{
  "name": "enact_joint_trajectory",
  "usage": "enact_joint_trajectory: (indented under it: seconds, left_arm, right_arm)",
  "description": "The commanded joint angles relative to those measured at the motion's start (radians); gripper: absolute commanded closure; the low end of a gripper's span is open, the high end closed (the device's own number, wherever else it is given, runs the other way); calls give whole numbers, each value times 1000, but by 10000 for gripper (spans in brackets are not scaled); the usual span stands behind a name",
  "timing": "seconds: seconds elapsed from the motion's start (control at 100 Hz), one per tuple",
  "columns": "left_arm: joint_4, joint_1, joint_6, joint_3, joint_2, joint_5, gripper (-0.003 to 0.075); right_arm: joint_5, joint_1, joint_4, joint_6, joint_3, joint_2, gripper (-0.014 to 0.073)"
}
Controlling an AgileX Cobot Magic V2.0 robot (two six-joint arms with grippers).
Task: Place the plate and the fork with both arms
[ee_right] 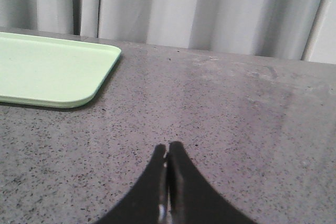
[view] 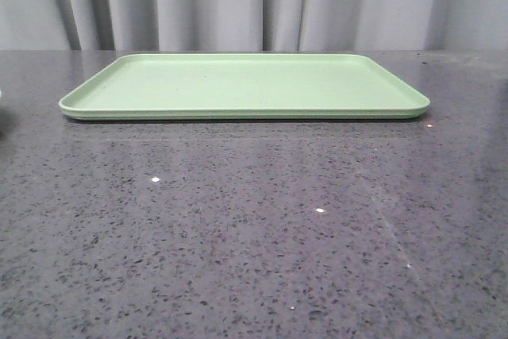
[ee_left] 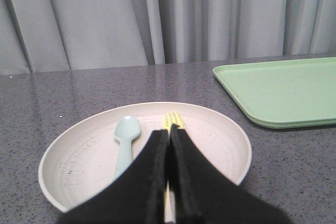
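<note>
- Plate (ee_left: 79, 166) sits on the grey speckled table (view: 254, 236), beside the light-green tray (view: 246, 85).
- Inside it lie the yellow fork (ee_left: 172, 120) and a light-blue spoon (ee_left: 126, 140), side by side.
- Left gripper (ee_left: 169, 132) hangs over the fork, fingers pressed together; whether they pinch it, cannot tell.
- Right gripper (ee_right: 168, 150) is closed on nothing over bare table.

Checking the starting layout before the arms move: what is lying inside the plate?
In the plate lie a light-blue spoon and the yellow fork. The closed left gripper covers most of the fork's handle and the spoon's handle end, so the tines, a sliver of the fork's handle, and the spoon's bowl with much of its handle show.
</note>
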Motion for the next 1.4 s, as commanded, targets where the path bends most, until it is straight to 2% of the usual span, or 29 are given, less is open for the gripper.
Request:
enact_joint_trajectory:
  seconds: [0.0, 0.52, 0.78, 0.87, 1.0, 1.18, 1.39]
  left_arm:
    - [-8, 1, -2, 13, -32, -86, 741]
    - [-8, 1, -2, 13, -32, -86, 741]
    - [-18, 1, -2, 5, -32, -101, 741]
    - [-57, 1, -2, -31, -32, -61, 741]
    - [-106, 1, -2, -139, -11, 70, 741]
    - [-187, 1, -2, -315, 80, 180, 741]
    - [-187, 1, -2, -603, 258, 461, 741]
  right_arm:
    - [-85, -7, 0, -9, -6, -24, 713]
    - [-87, -7, 0, -9, -6, -24, 713]
    - [-243, -7, 0, -6, -6, -24, 713]
    - [-244, -7, 0, 20, -13, -23, 713]
    - [-129, -7, 19, 22, -78, -19, 713]
    - [79, -7, 81, 22, -227, 48, 713]
    - [316, -7, 81, 22, -450, 206, 713]
